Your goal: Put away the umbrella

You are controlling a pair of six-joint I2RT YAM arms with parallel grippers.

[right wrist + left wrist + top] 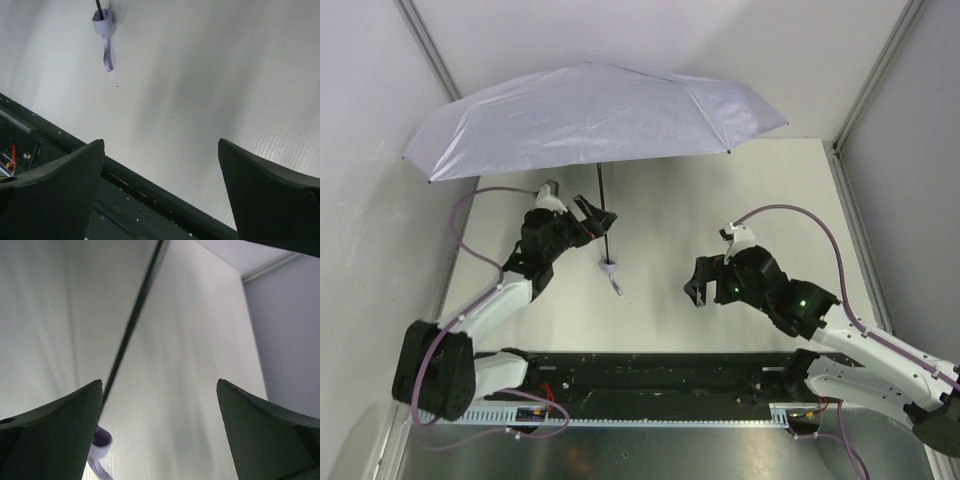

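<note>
At the left claw (597, 216), the jaws are spread wide and pinch nothing. The thin black shaft (131, 325) of the umbrella (590, 115) passes between them, close along the inner edge of one finger (65, 420) and well apart from the other; whether it touches that finger cannot be told. Just below the claw in the top view, the shaft ends in a small pale handle (608, 266), from which a loop strap (617, 285) trails toward the near edge. Whether the handle rests on the table (740, 200) or hangs just above it is unclear. Beyond the claw the shaft rises to the canopy (660, 110), which is fully open, lavender-grey, and spread across the far side of the table near the back wall, its left tip close to the left wall (360, 220). A lavender cable (470, 215) loops out from the left arm beside that wall. Well to the right, the right claw (160, 142) hovers over the table, its jaws likewise wide apart with nothing between them, and it is well apart from the umbrella. Its wrist view shows the handle and strap far off at the upper left, and the black rail (150, 195) of the table's near edge runs below its fingers. Another cable arcs over the right arm.
</note>
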